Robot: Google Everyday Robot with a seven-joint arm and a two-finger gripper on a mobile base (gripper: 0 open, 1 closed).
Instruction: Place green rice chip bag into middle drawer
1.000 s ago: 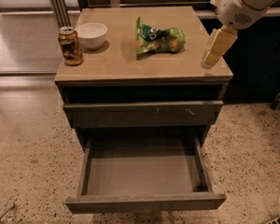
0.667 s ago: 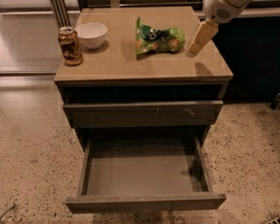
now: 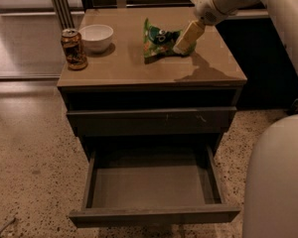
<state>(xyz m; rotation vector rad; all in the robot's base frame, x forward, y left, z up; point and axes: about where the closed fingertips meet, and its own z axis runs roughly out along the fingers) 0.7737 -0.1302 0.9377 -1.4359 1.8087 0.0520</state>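
Slants the hand [image 3: 185, 42] down against the right edge of the green rice chip bag [image 3: 158, 39] on the counter [image 3: 139, 69], seemingly to pinch it; cannot tell whether open or closed; has the middle drawer [image 3: 149, 187] pulled out below, ready to receive.

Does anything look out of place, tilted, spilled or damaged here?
Nothing is spilled or tipped. Only the closed drawer front has small pale scratch marks near its right end. The gripper is at the right edge of the green rice chip bag.
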